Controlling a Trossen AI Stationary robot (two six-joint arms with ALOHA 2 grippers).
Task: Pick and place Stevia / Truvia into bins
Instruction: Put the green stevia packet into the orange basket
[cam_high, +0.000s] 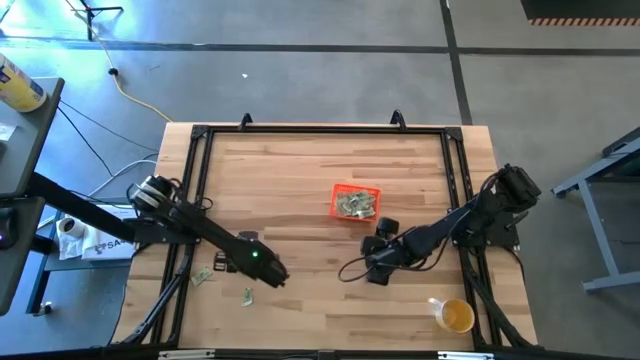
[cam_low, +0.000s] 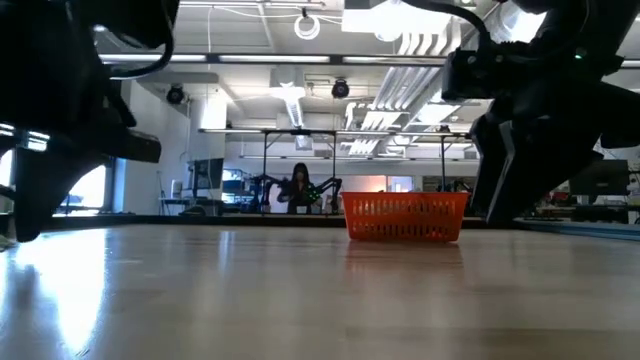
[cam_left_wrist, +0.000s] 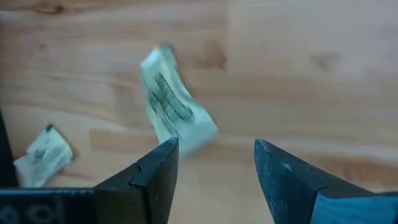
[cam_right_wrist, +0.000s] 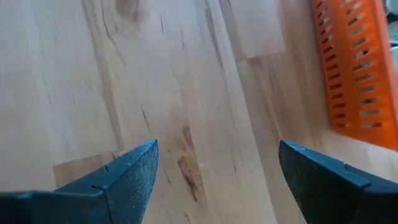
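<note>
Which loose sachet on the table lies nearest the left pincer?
The sachet curled just ahead of the open left pincer; the other sachet lies off to the side.

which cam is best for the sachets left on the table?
Left wrist view: one crumpled sachet lies just ahead of the open left jaws, another sachet off to the side. High view shows them only as tiny specks near the left gripper. Low and right wrist views show none.

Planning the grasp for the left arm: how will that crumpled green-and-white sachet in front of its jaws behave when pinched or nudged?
The sachet looks bent and creased, so it is probably floppy thin paper that will fold further under a pinch. It seems very light, so a nudge from the open left gripper would likely slide it over the smooth wooden table. Rolling seems unlikely: it is flat.
</note>
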